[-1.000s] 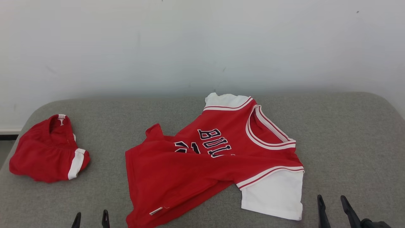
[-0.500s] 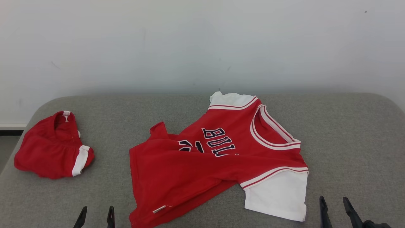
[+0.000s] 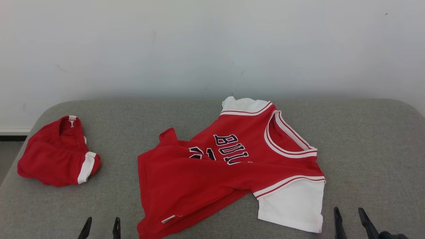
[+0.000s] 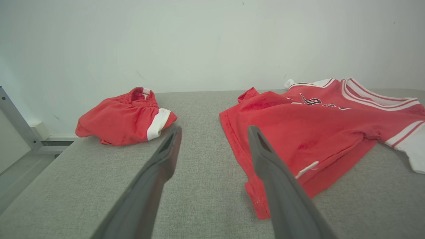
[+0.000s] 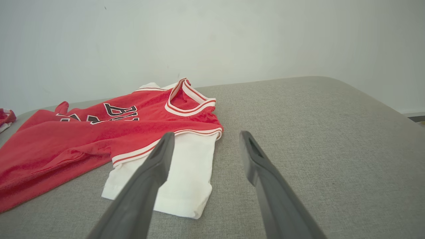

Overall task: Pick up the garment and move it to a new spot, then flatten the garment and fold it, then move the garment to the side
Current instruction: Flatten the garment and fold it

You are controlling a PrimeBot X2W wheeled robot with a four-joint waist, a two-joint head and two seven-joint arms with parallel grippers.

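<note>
Two red garments lie on the grey padded bench [image 3: 365,139]. One is a jersey [image 3: 199,179] with white sleeves and dark lettering, crumpled near the middle, its lower part folded up over the print. The other is a bunched pair of shorts [image 3: 56,156], well apart toward the left edge. Both grippers stand released, jaws wide and empty. The left gripper [image 3: 103,220] is at the near edge, just left of the jersey's hem — between jersey and shorts. The right gripper [image 3: 348,209] is just right of the near white sleeve [image 3: 292,205], touching no cloth.
</note>
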